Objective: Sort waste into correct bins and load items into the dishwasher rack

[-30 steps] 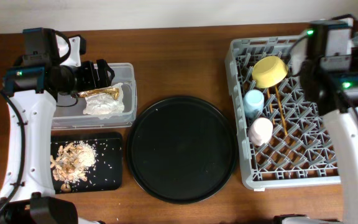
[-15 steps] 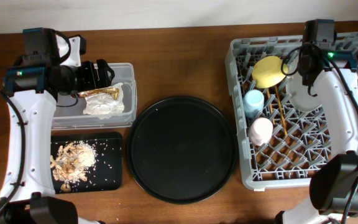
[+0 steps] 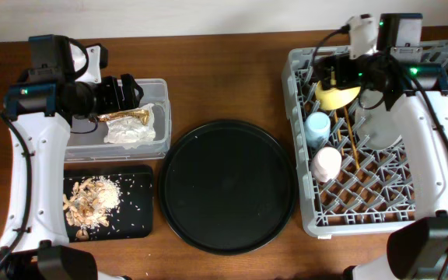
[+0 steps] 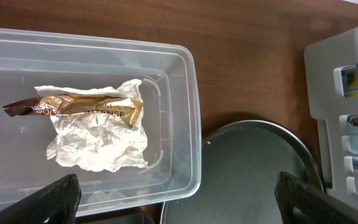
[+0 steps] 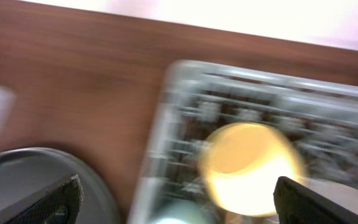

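The grey dishwasher rack (image 3: 442,198) holds the yellow bowl (image 3: 334,96), light blue cup (image 3: 316,127), pink cup (image 3: 326,163), wooden chopsticks (image 3: 350,136) and pale plate (image 3: 377,131). My right gripper (image 3: 339,74) hangs open over the bowl (image 5: 250,163), empty; its view is blurred. My left gripper (image 3: 133,93) is open and empty above the clear tub (image 3: 160,97). In that tub (image 4: 191,112) lie the white napkin (image 4: 98,146) and the gold-brown wrapper (image 4: 86,106). Food scraps (image 3: 92,199) lie in the shallow black tray (image 3: 134,222).
The large round black tray (image 3: 228,185) sits between the bins and the rack, with its rim close to the tub's corner (image 4: 260,168). Bare wooden table runs along the back edge.
My right gripper has opened and let go of the plate, which now rests in the rack. That arm has swung left to above the yellow bowl. The left arm has not moved.
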